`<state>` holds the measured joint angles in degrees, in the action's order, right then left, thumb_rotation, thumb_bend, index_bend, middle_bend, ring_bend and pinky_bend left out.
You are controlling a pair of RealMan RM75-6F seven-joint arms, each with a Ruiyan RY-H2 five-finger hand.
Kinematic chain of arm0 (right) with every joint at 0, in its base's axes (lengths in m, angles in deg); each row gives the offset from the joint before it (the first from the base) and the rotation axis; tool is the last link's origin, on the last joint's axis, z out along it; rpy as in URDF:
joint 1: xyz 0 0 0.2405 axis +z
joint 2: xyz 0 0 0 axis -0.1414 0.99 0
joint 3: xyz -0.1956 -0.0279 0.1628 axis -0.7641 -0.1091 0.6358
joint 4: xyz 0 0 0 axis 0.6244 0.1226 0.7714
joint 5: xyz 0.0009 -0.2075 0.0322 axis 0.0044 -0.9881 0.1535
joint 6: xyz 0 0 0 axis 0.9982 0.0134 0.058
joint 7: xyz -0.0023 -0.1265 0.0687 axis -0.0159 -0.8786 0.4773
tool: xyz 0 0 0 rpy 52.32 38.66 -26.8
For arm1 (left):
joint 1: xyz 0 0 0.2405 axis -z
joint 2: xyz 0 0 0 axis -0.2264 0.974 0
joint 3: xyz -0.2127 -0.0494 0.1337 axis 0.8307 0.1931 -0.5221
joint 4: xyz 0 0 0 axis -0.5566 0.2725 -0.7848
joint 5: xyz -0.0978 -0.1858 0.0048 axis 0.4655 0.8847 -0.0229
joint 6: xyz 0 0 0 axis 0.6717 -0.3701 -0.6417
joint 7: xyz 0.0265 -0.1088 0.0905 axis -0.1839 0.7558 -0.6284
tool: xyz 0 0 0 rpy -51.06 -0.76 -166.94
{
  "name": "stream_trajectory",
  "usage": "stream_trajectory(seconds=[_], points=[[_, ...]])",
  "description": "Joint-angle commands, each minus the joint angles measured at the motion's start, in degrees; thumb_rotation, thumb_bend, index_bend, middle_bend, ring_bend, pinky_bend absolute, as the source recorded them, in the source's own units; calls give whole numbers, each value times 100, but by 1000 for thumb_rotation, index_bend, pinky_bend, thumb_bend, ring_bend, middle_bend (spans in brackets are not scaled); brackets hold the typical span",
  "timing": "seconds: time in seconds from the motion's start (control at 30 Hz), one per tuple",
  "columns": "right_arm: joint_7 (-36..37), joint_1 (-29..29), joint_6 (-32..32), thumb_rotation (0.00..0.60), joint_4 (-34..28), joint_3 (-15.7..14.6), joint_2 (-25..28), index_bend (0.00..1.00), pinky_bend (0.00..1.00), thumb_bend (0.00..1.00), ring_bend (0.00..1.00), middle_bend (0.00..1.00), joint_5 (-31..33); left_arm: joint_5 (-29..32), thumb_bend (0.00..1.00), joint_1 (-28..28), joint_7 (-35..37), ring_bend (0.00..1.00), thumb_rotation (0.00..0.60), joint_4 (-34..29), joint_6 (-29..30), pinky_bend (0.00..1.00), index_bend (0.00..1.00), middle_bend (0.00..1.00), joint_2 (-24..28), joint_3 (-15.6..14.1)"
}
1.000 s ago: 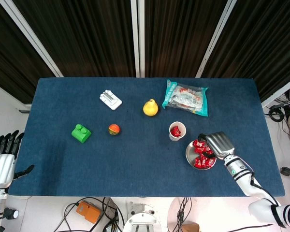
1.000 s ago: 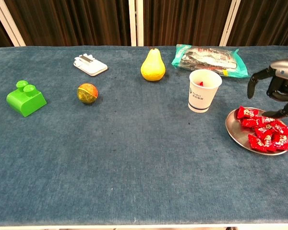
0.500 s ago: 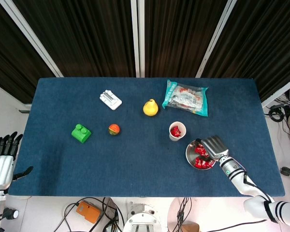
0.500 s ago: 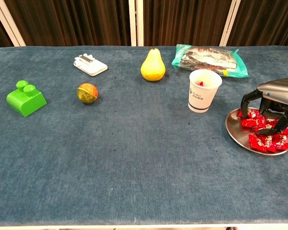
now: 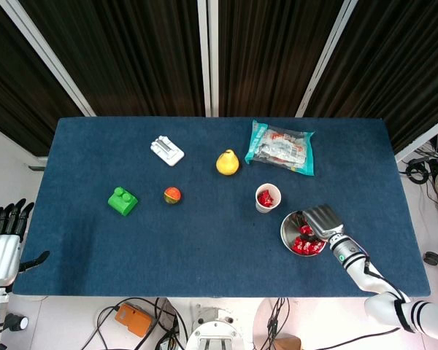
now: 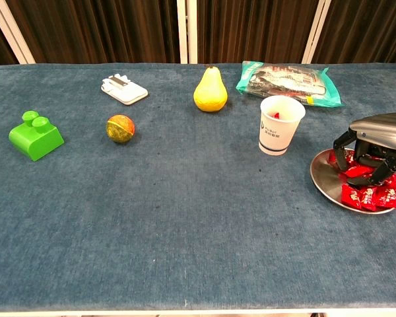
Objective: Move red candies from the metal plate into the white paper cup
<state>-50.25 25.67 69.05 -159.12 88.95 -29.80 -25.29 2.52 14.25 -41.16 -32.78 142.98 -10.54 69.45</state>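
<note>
Your right hand (image 6: 376, 142) sits curled over the red candies (image 6: 371, 191) on the metal plate (image 6: 325, 177); can't tell if it's got one. Weak pinch = drop before the white paper cup (image 6: 281, 125), w/ candy already inside.

A matt blue cloth is seen on the counter (image 6: 185, 218), shiny metal in the plate (image 6: 323, 179), and glossy wrappers on the red candies (image 6: 368, 195).

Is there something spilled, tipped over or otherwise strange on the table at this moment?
Nothing stands out. The white paper cup stands upright with candy inside, the red candies all lie within the metal plate, and the right robot hand is down over them. No candy lies on the cloth.
</note>
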Motion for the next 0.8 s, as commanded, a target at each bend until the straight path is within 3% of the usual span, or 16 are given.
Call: stream_trajectory(seconds=[0.03,0.3,0.53,0.8], points=[[57,0,28,600,5,29,-8,691,1000,574,1000,960,-39,9,0,-4,-3,0,600,-3,-1,0,0,0,3,1],[437,18,291,600,-316,227,200,732,1000,610,1000,961,-315,22,0,1,-11,0,600,-2,-17,0,0,0,10,5],[747,314,459,600,-935,761,536,731,1000,610,1000,960,-478,4,0,22,-19,0,600,-21,-4,0,0,0,36,31],[714,836,72,600,-717,1189,169,721,1000,610,1000,961,-55,14,0,23,-35,0,600,-37,-5,0,0,0,35,34]])
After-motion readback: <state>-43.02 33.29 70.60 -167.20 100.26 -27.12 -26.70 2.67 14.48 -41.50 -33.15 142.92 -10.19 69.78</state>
